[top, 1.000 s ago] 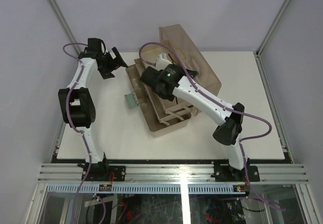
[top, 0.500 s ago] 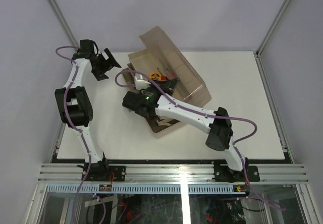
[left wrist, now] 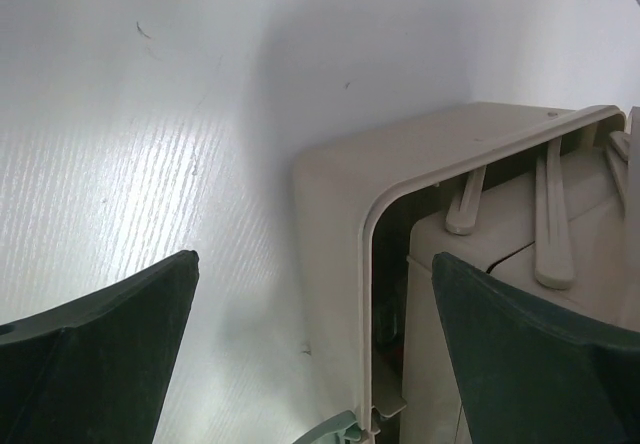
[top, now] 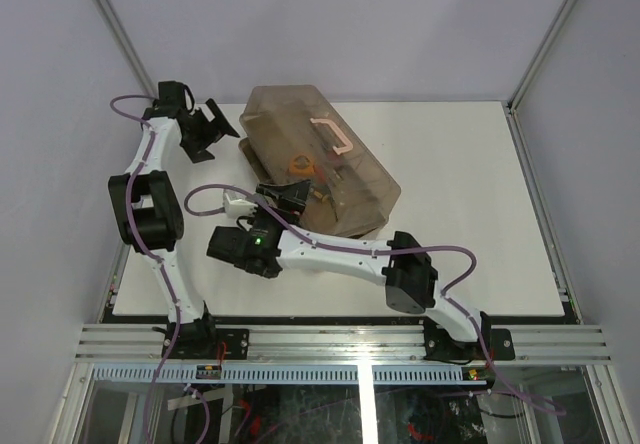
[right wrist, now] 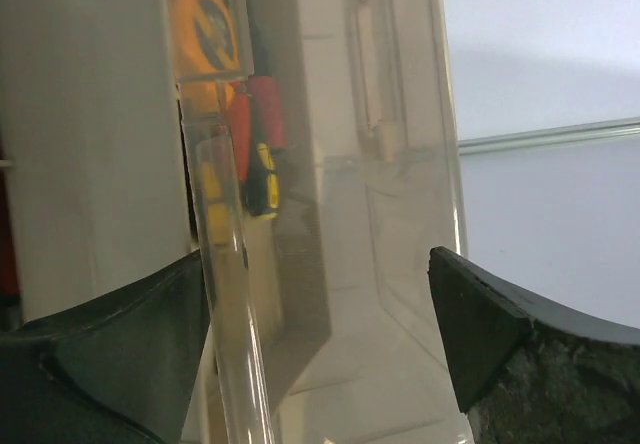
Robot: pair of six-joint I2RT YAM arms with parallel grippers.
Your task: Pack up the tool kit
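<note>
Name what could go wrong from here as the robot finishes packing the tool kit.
1. The right gripper stands open right against the smoky translucent brown lid; pulling away could snag its edge and lift it.
2. The open left gripper hangs close by a corner of the large beige plastic toolbox; a sideways move might shove it.
3. The lid's fastening is not visible, so lifting by the pink handle may spill hand tools.

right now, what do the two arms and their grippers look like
Both the left arm and right arm have white tubular links, black joint housings and a purple cable looping alongside. A green light glows on the right arm's wrist. The left gripper and right gripper have dark, flat wedge-shaped fingers.
</note>
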